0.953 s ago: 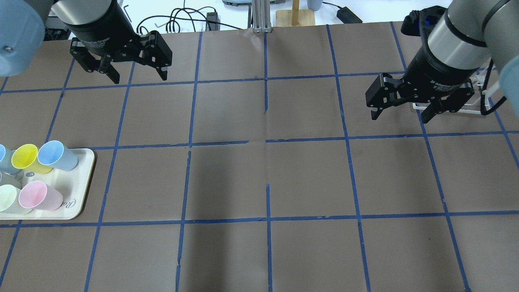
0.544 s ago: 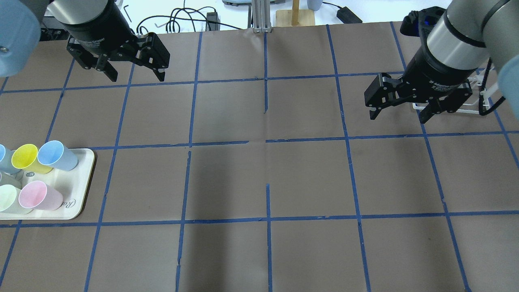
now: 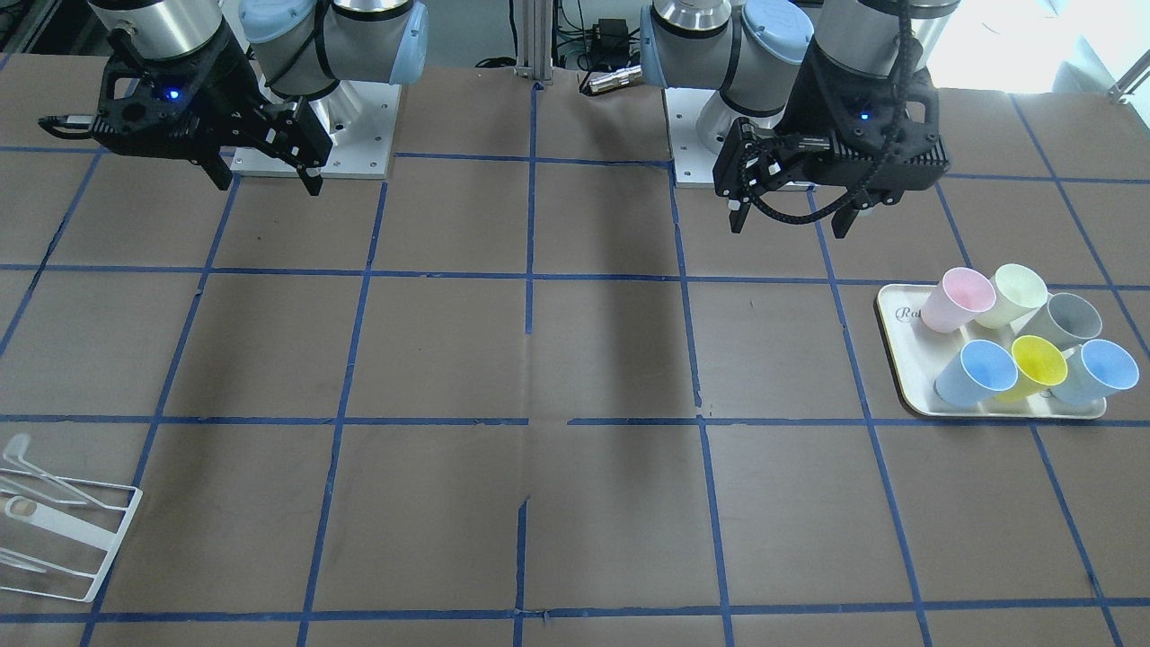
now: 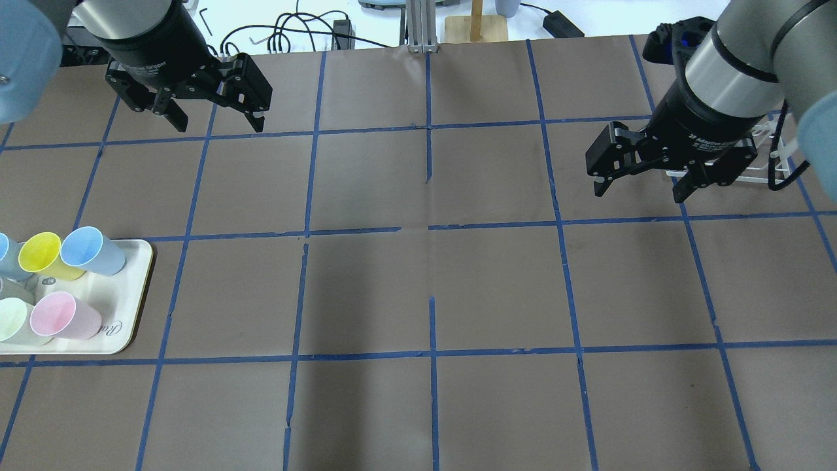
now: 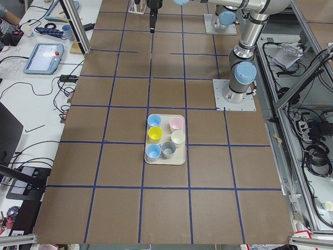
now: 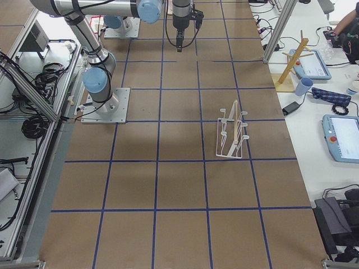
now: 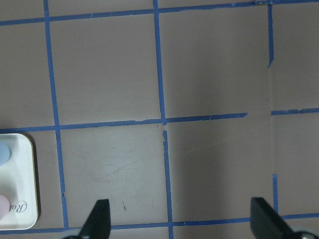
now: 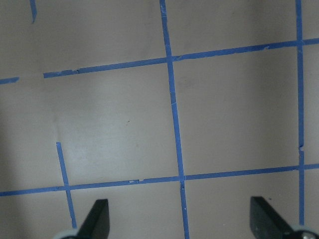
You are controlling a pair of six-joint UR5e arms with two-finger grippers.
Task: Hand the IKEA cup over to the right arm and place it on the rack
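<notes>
Brown table (image 4: 497, 288) with blue taped grid, cream tray (image 3: 906, 346), light grey IKEA cup (image 3: 1065, 322), white wire rack (image 6: 230, 134)

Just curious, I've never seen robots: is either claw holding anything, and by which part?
Nothing is held. The left gripper and the right gripper are both open and empty above the table; the IKEA cup sits on the tray.

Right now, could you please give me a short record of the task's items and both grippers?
IKEA cup: grey, mouth up on the tray, among five other cups, ungripped
tray: cream, on the table at the robot's left
rack: white wire, holds no cup, at the robot's right
left gripper: open, empty, above the table, apart from the tray
right gripper: open, empty, above the table, apart from the rack
stage: cup not yet picked
</notes>
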